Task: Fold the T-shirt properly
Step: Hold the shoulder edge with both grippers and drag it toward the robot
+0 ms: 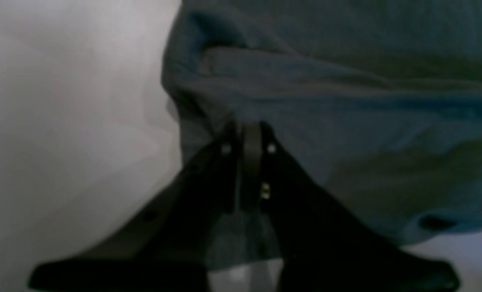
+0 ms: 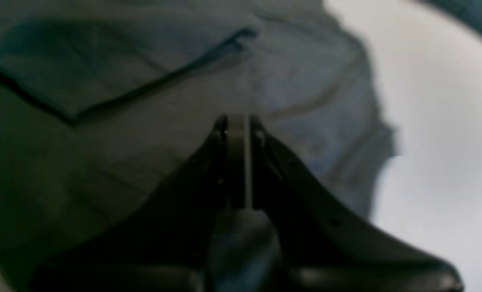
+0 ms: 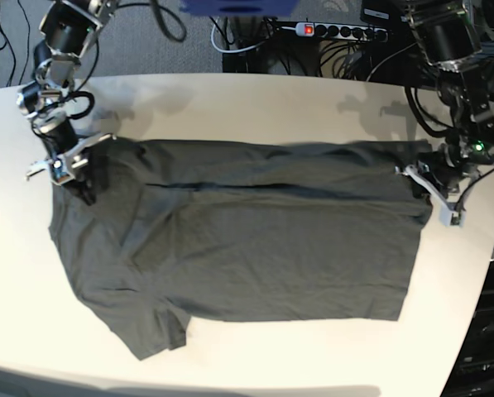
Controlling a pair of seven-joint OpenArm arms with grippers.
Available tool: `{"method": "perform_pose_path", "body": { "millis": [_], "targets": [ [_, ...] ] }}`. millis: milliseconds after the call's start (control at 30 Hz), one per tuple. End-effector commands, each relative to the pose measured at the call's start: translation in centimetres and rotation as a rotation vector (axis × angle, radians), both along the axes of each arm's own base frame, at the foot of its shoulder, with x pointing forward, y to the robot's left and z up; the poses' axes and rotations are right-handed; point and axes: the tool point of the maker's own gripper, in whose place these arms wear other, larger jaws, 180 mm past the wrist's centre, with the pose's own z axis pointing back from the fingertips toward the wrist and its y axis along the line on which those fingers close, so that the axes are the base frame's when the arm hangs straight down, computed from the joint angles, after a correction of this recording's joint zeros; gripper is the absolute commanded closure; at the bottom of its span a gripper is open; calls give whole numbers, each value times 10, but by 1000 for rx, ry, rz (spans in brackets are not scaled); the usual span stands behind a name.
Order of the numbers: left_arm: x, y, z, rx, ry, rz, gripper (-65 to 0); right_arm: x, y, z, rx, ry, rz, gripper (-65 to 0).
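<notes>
The T-shirt (image 3: 263, 248), dark grey, lies spread across the white table (image 3: 255, 99) with its sleeves toward the view's left. Its far strip is folded over toward the near side, and the folded layer's edge runs across the shirt. My left gripper (image 3: 415, 175) is at the shirt's right end, shut on the T-shirt. In the left wrist view its tips (image 1: 251, 129) pinch the bunched fabric (image 1: 346, 101) at its edge. My right gripper (image 3: 88, 192) sits at the left end by the shoulder. Its shut fingers (image 2: 239, 121) are raised above the table, with fabric caught between them.
Behind the table's far edge lie a power strip (image 3: 338, 31) and tangled cables (image 3: 255, 37). The table curves away at the right (image 3: 491, 273), close to the left arm. Bare white tabletop shows beyond the shirt's far edge and along the front (image 3: 313, 356).
</notes>
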Motion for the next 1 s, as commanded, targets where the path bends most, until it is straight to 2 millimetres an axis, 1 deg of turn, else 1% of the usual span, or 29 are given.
{"method": "perform_pose_path", "body": {
  "millis": [0, 67, 233, 333, 400, 467, 567, 633, 700, 867, 967],
  "targets": [
    [14, 3, 21, 14, -72, -7, -26, 6, -6, 21, -14, -69, 2, -13],
    [14, 3, 23, 17, -79, -10, -26, 7, -4, 24, -43, -61, -4, -12],
    [13, 3, 21, 14, -72, -8, -26, 13, 1, 38, -109, -49, -34, -10],
    [13, 3, 21, 14, -72, -8, -26, 13, 3, 41, -130, -38, -48, -10],
    [13, 3, 21, 14, -70, -6, -26, 14, 0, 44, -155, -28, -61, -10],
    [13, 3, 21, 16, -69, -6, -26, 15, 0, 41, -165, 7, -83, -9],
    [13, 3, 21, 15, -70, -8, -26, 13, -6, 39, -172, 41, -114, -9],
    [13, 3, 21, 14, -70, -8, -26, 13, -11, 42, -180, 57, -140, -9],
    [13, 3, 21, 14, -70, -8, -26, 13, -11, 43, -183, 85, -171, -9],
    [13, 3, 21, 14, -70, -6, -26, 14, -19, 59, -225, 123, -243, -9],
    [13, 3, 21, 14, -70, -5, -26, 12, -16, 58, -229, 159, -273, -9]
  ]
}}
